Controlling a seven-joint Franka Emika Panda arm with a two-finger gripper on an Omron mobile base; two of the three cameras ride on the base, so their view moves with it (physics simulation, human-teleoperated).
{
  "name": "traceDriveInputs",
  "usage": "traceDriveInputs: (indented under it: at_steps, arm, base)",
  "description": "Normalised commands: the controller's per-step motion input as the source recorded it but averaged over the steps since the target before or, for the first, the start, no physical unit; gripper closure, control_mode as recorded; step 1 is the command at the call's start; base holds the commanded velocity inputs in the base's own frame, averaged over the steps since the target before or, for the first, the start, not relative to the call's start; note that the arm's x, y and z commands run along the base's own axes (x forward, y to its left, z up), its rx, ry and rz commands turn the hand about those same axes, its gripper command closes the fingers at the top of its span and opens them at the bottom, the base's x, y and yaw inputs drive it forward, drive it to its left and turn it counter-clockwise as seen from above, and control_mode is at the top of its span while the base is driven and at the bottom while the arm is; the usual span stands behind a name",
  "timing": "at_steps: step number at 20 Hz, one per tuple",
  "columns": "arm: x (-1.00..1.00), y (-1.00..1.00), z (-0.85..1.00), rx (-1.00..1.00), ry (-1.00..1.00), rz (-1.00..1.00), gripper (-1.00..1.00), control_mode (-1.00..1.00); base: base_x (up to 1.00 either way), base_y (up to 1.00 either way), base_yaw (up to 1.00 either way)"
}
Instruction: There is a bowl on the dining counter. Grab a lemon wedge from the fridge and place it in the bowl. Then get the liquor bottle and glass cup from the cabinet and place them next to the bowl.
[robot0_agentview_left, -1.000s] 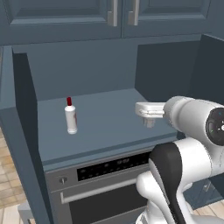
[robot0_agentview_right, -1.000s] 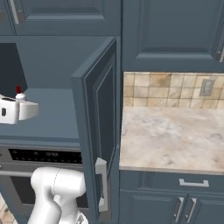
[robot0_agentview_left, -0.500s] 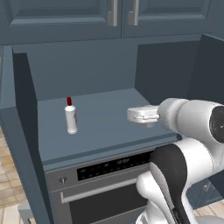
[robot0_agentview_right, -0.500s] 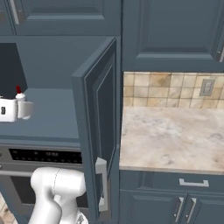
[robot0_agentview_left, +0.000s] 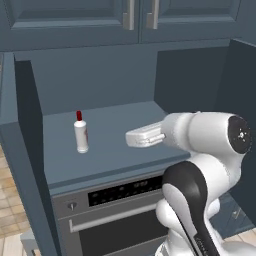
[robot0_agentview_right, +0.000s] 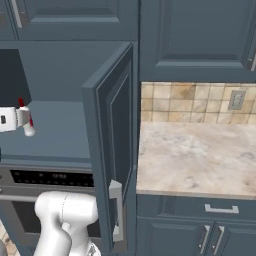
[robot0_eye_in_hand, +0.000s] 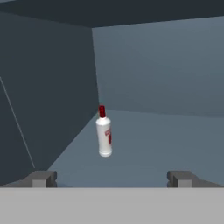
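The liquor bottle (robot0_agentview_left: 81, 133) stands upright on the left part of the open cabinet's shelf (robot0_agentview_left: 115, 150), above the oven (robot0_agentview_left: 110, 210). The gripper (robot0_eye_in_hand: 111, 177) hangs in the cabinet to the bottle's right, well apart from it, fingers spread wide and holding nothing. The open cabinet door (robot0_agentview_right: 112, 145) juts out beside the marble counter (robot0_agentview_right: 195, 160)

The cabinet door (robot0_agentview_right: 114, 145) stood open beside the marble counter (robot0_agentview_right: 192, 160), the liquor bottle (robot0_agentview_right: 27, 122) upright inside.
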Motion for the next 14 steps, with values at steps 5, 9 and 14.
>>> traceDriveInputs:
  at_steps: [5, 9, 14]
  arm:
    - [0.19, 0.44, -0.1, 0.0, 0.0, 0.12, -1.0, -1.0]
    - [0.22, 0.28, -0.04, 0.0, 0.0, 0.0, -1.0, -1.0]
    - [0.15, 0.04, 0.0, 0.0, 0.03, 0.0, -1.0, -1.0]
  base:
    - [0.0, 0.0, 0.0]
    - [0.0, 0.0, 0.0]
    - [0.0, 0.0, 0.0]
